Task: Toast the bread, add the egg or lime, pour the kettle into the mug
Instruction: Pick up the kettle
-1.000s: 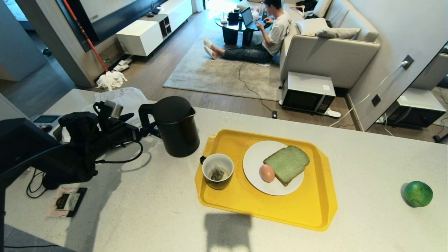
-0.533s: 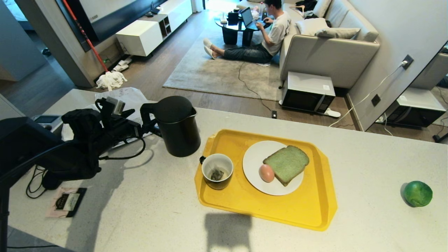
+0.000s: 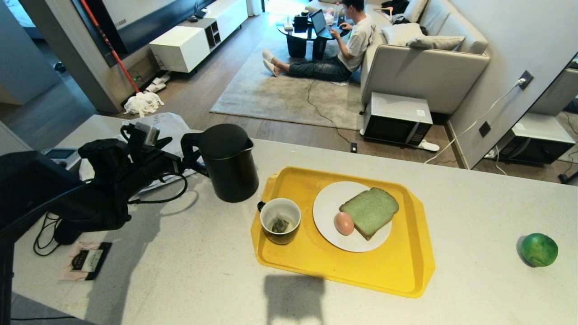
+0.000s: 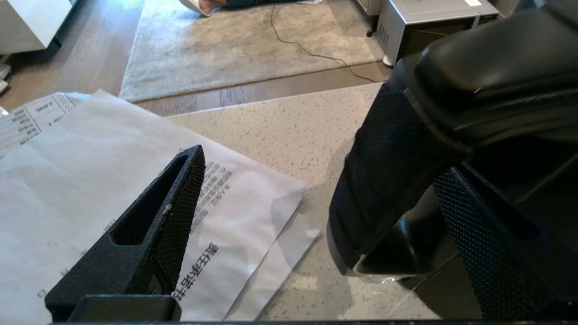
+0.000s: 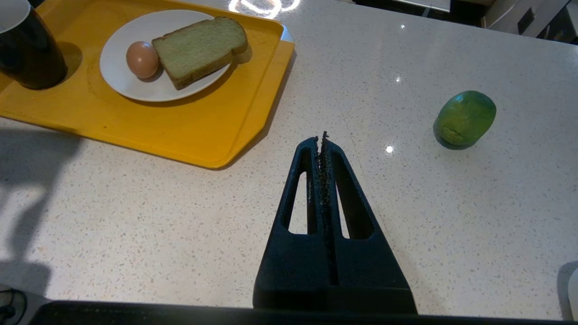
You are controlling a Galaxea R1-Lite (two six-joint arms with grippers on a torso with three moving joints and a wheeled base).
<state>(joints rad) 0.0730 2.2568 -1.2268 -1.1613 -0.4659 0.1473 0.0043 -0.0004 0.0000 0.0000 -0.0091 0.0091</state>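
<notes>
Kettle [image 3: 228, 162] handle sits betw. wide-open left gripper [image 4: 316, 212] fingers (nothing clamped).

Even daylight keeps all views sharp. Ceiling-light glare dots the bench [image 5: 397, 189]; a soft dark shadow falls before the tray [image 3: 406, 271]. Head-view edges bow slightly.

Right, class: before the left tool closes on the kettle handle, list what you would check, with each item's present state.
1. Left tool open: ok.
2. Kettle handle between its fingers: ok.
3. Kettle upright on the counter: ok.
4. Mug upright on the tray, tea bag inside: ok.
5. Water in the kettle: cannot tell.
6. Right tool shut, apart from the tray: ok.
</notes>
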